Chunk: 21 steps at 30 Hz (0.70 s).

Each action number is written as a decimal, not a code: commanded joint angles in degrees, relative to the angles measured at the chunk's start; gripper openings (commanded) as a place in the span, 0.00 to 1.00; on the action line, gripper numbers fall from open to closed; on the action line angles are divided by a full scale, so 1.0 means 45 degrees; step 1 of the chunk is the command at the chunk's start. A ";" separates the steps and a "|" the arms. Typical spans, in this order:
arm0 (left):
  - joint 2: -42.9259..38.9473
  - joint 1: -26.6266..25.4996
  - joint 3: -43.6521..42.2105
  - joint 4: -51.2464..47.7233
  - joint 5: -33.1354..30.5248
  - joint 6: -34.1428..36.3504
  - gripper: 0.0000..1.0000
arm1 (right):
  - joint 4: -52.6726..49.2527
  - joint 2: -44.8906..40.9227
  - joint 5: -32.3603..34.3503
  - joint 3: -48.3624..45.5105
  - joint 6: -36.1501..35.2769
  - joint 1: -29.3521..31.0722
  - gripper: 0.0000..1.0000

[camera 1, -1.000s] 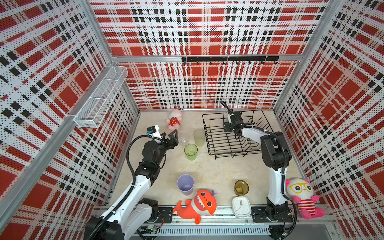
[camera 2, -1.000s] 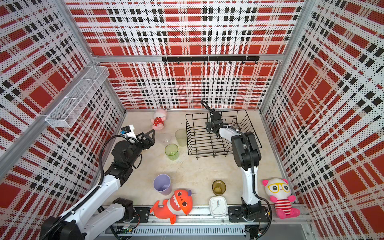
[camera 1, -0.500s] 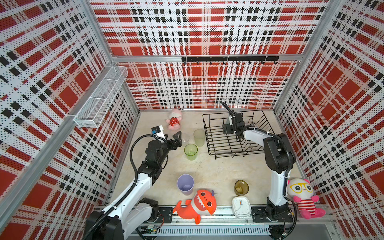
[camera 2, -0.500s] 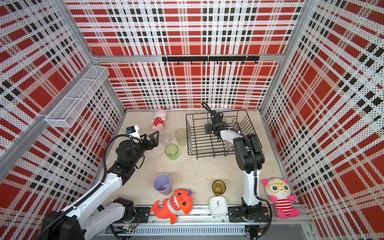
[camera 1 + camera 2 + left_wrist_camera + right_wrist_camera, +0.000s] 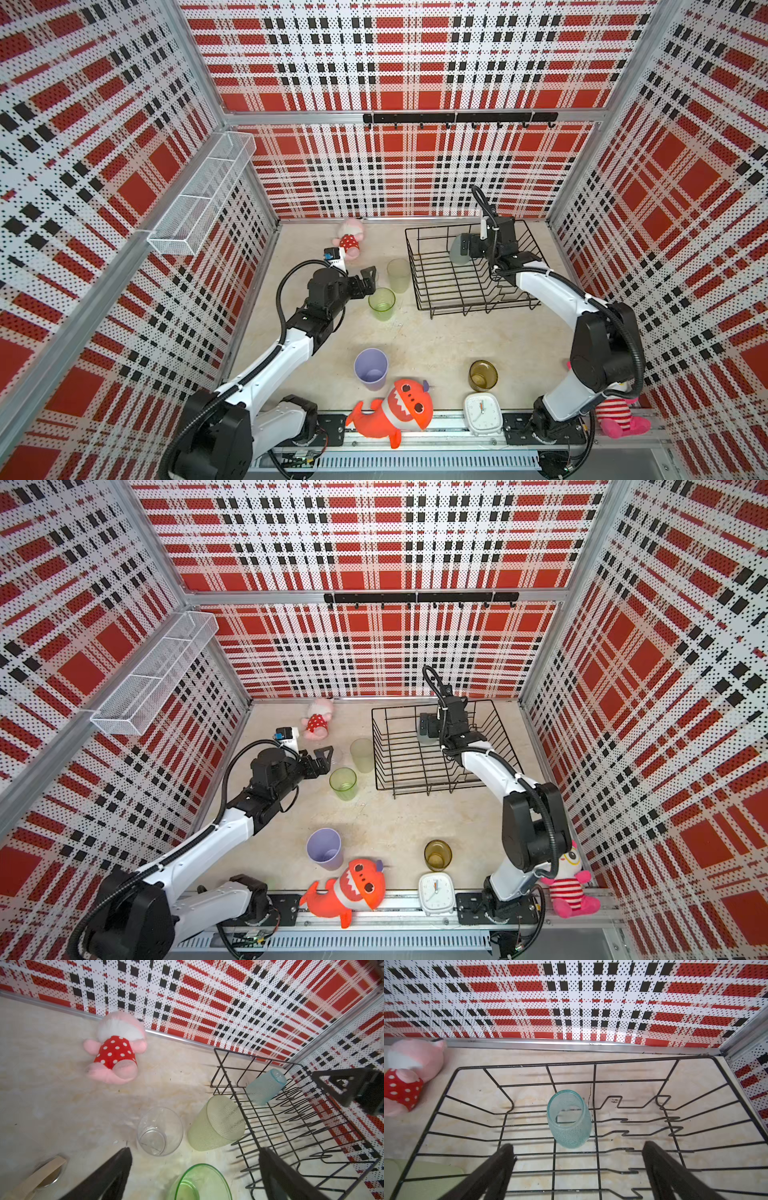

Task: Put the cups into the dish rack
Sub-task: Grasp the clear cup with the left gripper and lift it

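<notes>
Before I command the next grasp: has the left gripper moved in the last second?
Yes. In both top views the left gripper has advanced rightward, toward the translucent green cup, which has stayed put.

Your left arm (image 5: pixel 266 374) reaches forward from its base, elbow raised, and the wrist turns the left gripper (image 5: pixel 369 281) toward the middle, its jaws spread wide with nothing between them. Your right arm (image 5: pixel 548 286) arches up from its base and stretches toward the back, where the right gripper (image 5: pixel 578 1146) tilts downward, jaws likewise wide apart and gripping nothing.
</notes>
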 commanded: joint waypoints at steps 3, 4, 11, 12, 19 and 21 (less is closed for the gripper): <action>0.0650 -0.0036 0.0733 -0.1816 -0.0628 0.0062 0.98 | -0.0750 -0.1397 0.0217 -0.0508 0.0515 -0.0274 1.00; 0.0787 -0.0007 0.0805 -0.2035 -0.0759 0.0104 0.98 | -0.0846 -0.1579 0.0080 -0.0580 0.0520 -0.0297 1.00; 0.2450 0.0608 0.2338 -0.3908 -0.0198 0.0419 0.96 | -0.2690 -0.1866 -0.1623 0.0117 0.0169 -0.0338 1.00; 0.2720 0.0657 0.2545 -0.4073 -0.0151 0.0779 0.95 | -0.2941 -0.1897 -0.1786 0.0254 0.0052 -0.0348 1.00; 0.4986 0.1432 0.3881 -0.4897 0.0122 0.1287 0.89 | -0.4031 -0.2563 -0.1435 0.0681 -0.0320 -0.0350 1.00; 0.5821 0.1742 0.4536 -0.5671 0.0280 0.1545 0.83 | -0.4289 -0.2765 -0.1493 0.0711 -0.0334 -0.0344 1.00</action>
